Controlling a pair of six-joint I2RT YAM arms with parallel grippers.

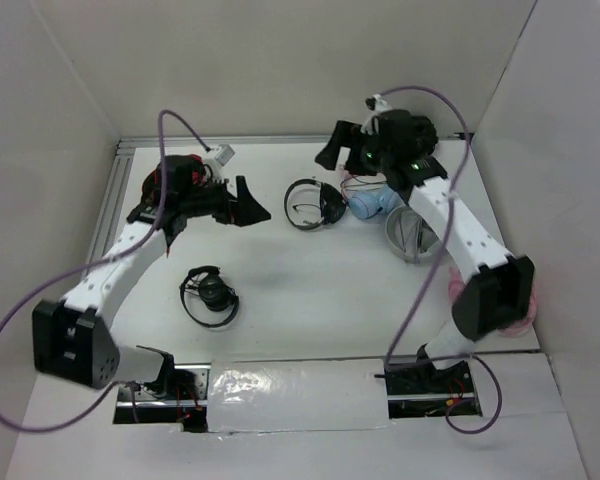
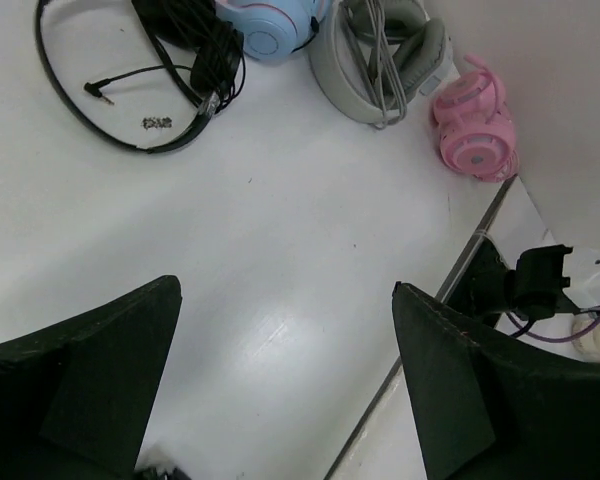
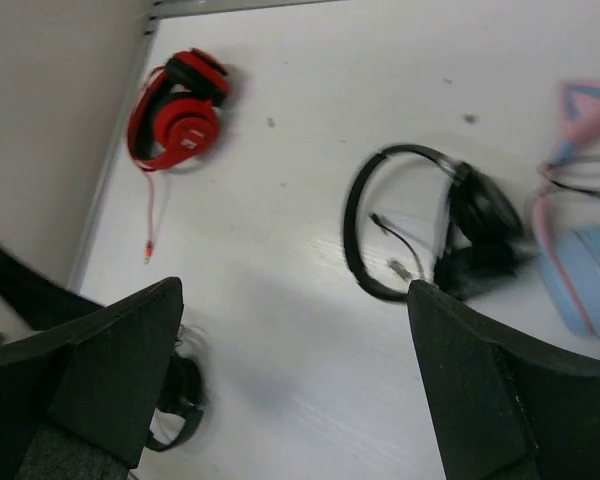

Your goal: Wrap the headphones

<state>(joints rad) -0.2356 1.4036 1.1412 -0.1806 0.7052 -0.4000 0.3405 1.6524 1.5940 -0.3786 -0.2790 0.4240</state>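
Black headphones (image 1: pixel 329 205) with a thin glossy headband and round pads lie far mid-table, just beside a pale blue pair (image 1: pixel 372 203). The band's small white print (image 2: pixel 156 123) is unreadable. The left gripper (image 2: pixel 285 290) and right gripper (image 3: pixel 295 288) gape empty.

We log the headphones (image 3: pixel 485 210) as all black, cable included, on a white table (image 1: pixel 310 290). Far left is a red pair (image 3: pixel 180 110) with black padding and a red cord. The compact pair (image 1: pixel 210 295) near left is black. On the right are a light blue pair (image 2: pixel 270 25) with pink trim, a grey pair (image 2: pixel 380 50) and a pink pair (image 2: pixel 475 125). Left fingers (image 2: pixel 80 380) and right fingers (image 3: pixel 500 390) are black. Left arm (image 1: pixel 120 265) and right arm (image 1: pixel 455 225) are white with black joints and purple cables (image 1: pixel 416 295).
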